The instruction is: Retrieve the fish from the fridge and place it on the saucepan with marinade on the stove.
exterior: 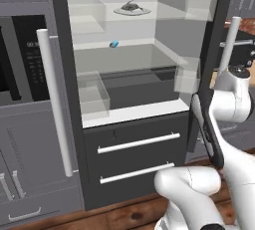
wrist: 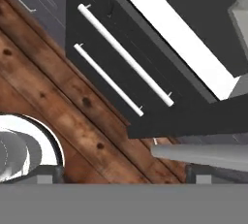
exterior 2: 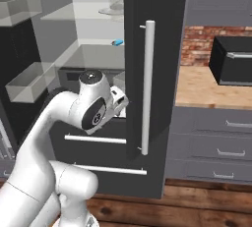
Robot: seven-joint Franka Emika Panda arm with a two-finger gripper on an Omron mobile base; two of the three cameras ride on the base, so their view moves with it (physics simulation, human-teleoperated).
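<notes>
The fridge [exterior: 124, 74] stands with both doors swung open, showing its white inside. On the top shelf lies the fish [exterior: 130, 6], small and dark grey, on a round white plate [exterior: 131, 10]. That plate's edge [exterior 2: 111, 9] peeks out beside the right door [exterior 2: 155, 64]. My gripper [wrist: 125, 173] is open and holds nothing. It hangs low by the bottom of the right door and points down at the wooden floor [wrist: 58, 102] and the two bottom drawers [wrist: 121, 58]. The saucepan, marinade and stove are out of view.
A tiny blue object [exterior: 114, 44] lies on the middle shelf. Clear bins [exterior: 93, 94] line the door sides. The right door's silver handle [exterior 2: 147, 88] is close to my forearm. A black toaster oven [exterior 2: 234, 60] sits on the wooden counter [exterior 2: 206, 91]. A built-in microwave [exterior: 20, 59] is at left.
</notes>
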